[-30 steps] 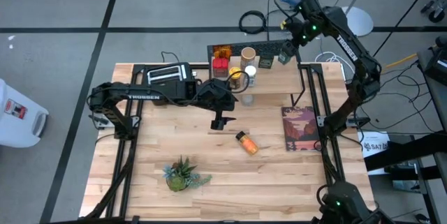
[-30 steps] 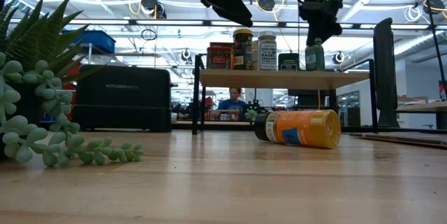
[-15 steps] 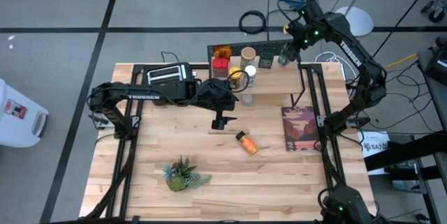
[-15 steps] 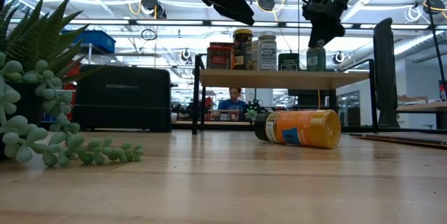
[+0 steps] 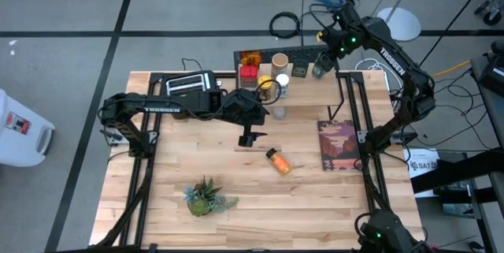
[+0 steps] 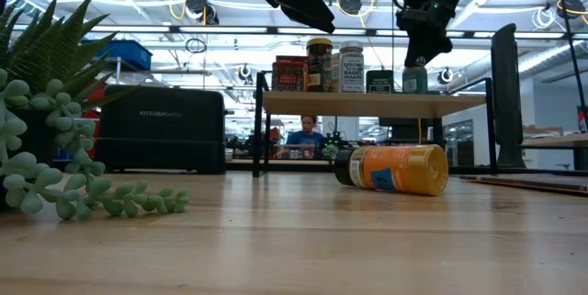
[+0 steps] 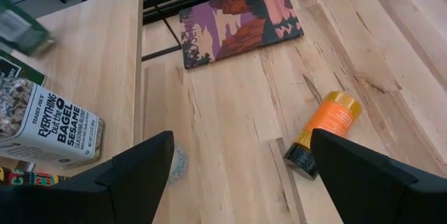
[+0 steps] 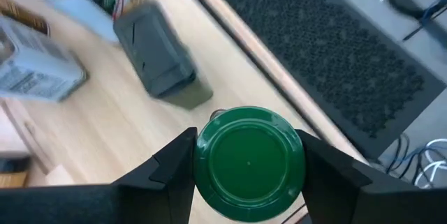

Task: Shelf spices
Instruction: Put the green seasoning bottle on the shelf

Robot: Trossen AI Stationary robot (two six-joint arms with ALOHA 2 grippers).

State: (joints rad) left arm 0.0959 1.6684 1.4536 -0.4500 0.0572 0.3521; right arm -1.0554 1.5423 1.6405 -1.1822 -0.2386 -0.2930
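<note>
The shelf [image 6: 367, 104] stands at the table's far edge and carries several spices [image 6: 322, 67]: a red tin, three jars and a dark square tin [image 8: 160, 63]. My right gripper [image 5: 320, 65] is over the shelf's right end, shut on a small green-capped jar [image 6: 415, 76]. An orange bottle [image 5: 277, 161] with a dark cap lies on its side at mid-table. My left gripper [image 5: 250, 136] hangs open above the table just left of that bottle [image 7: 325, 130], touching nothing. My right gripper holds the small jar at its green cap [image 8: 249, 161], pinched between the two fingers [image 8: 174, 165], which come from above, pointing down. The jar is upright. In the low view its base [image 6: 415, 90] sits level with the shelf's plank; whether it rests there I cannot tell.
A black toaster [image 5: 189, 86] stands left of the shelf. A picture book [image 5: 339, 144] lies near the table's right edge, and a green potted plant [image 5: 206, 198] near the near edge. A small clear jar [image 5: 278, 113] stands in front of the shelf.
My right arm's wrist has swayed slightly over the shelf's right end while the gripper stays shut on the green-capped jar. The jar shows at the same spot on the plank.
</note>
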